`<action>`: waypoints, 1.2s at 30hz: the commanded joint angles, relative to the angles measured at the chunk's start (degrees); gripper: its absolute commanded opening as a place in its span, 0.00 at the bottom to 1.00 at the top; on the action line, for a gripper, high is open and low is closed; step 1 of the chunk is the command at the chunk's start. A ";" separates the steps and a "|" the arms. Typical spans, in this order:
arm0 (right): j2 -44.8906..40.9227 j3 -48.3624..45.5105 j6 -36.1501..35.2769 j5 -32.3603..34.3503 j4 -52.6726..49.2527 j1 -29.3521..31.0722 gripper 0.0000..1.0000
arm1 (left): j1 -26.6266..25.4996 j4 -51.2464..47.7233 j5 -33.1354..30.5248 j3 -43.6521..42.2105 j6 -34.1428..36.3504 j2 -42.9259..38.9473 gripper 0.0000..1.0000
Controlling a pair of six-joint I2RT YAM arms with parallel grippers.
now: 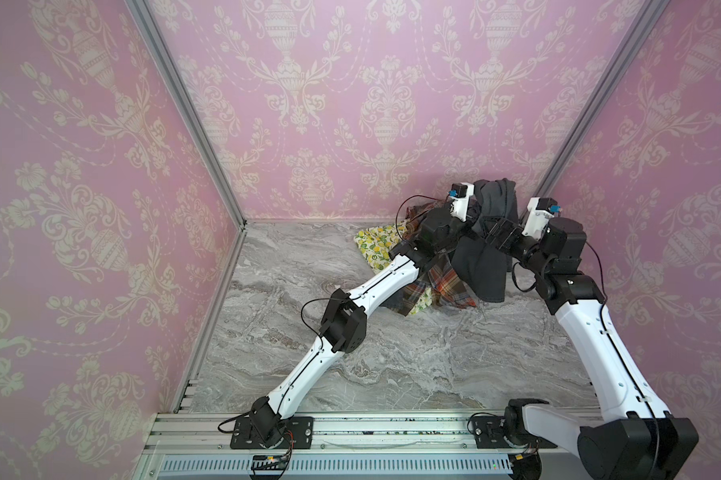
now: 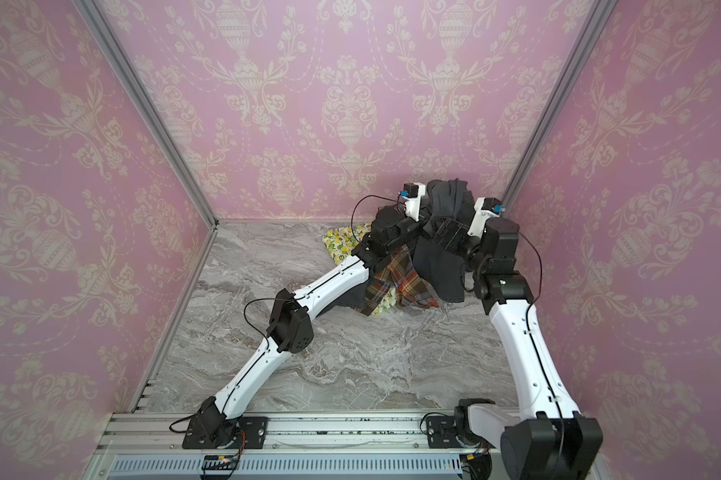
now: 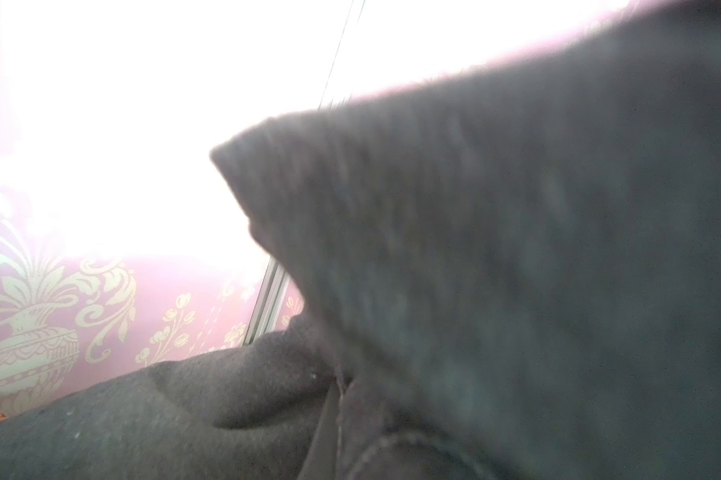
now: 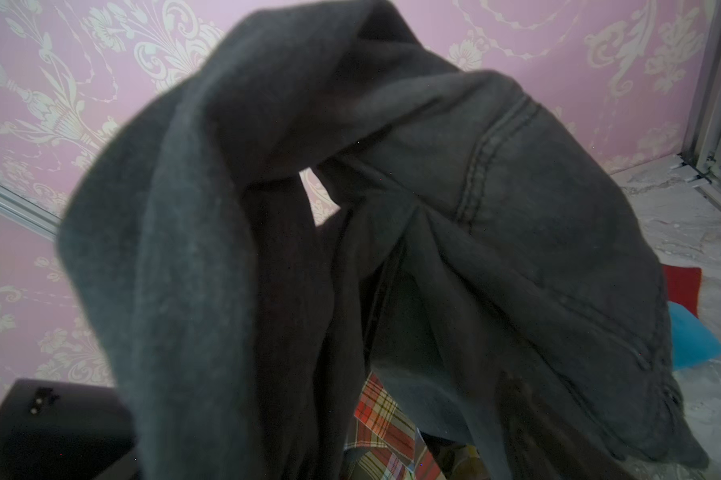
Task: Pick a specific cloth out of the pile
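Hanging high near the back right corner, the cloth [image 1: 481, 266] drapes from the left gripper, its long axis near vertical and its lower end drooping to the edge of the pile [image 1: 450, 291]. Left gripper [image 1: 473, 222]: pressed together, buried in denim, likely pinching a fold. Right gripper [image 1: 493, 235]: just beside it, masked by cloth, cannot tell whether spread. Both arms equally near; the denim lies straight ahead of each. Count: one denim cloth, one plaid shirt [image 2: 396, 274], one lemon-print cloth [image 1: 375, 245], one red cloth [image 4: 682, 286], one turquoise cloth [image 4: 691, 340], two grippers
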 commanded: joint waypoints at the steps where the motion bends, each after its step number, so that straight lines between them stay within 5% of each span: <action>1: -3.17 -8.01 -2.96 2.52 5.66 0.07 1.00 | 0.21 0.10 -0.83 7.87 -2.95 -7.08 0.00; 8: -10.72 -24.20 -4.47 5.34 23.88 0.17 1.00 | 0.14 -0.84 -2.09 8.75 -3.71 -10.39 0.00; 15: -14.41 -33.32 -6.51 1.00 37.76 1.01 1.00 | 0.14 -2.39 -3.08 9.05 -1.74 -11.78 0.00; 27: -9.94 -34.49 -11.76 -0.48 42.07 5.67 1.00 | -0.21 -2.97 -1.45 10.51 -1.13 -15.03 0.00; 36: 2.43 -32.61 -11.86 -1.37 52.62 8.21 1.00 | -1.60 -3.90 -0.51 10.58 0.01 -18.73 0.00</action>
